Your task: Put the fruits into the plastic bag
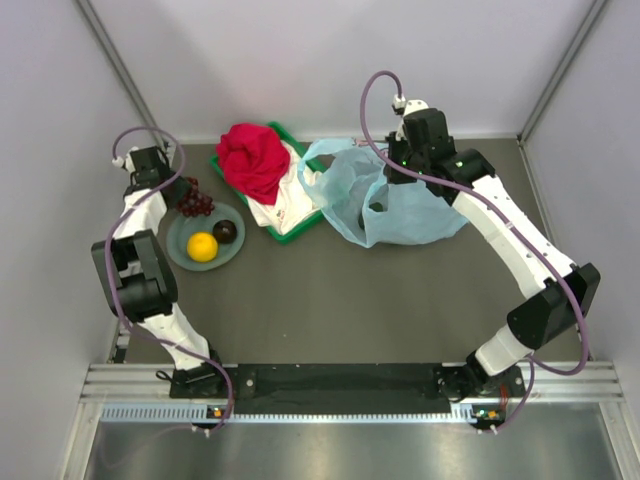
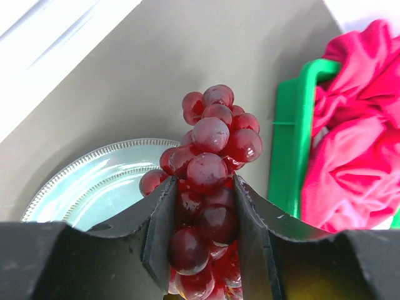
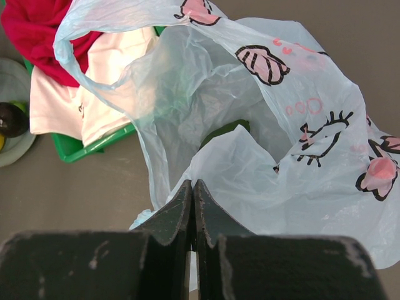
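Now holding grapes (image 2: 212, 134) between left gripper (image 2: 204, 187) fingers at bottom centre, beside plate (image 2: 94, 181) at lower left. Pinching bag (image 3: 262, 181) rim in fully closed right gripper (image 3: 192, 184), bottom centre; spreading toward upper right.

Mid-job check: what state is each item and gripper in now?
grapes: clamped in the left gripper
orange citrus: loose on the plate
dark round fruit: loose on the plate
green fruit: inside the plastic bag
plastic bag: mouth open, rim pinched
right gripper: shut on the bag rim
left gripper: closed on the grapes
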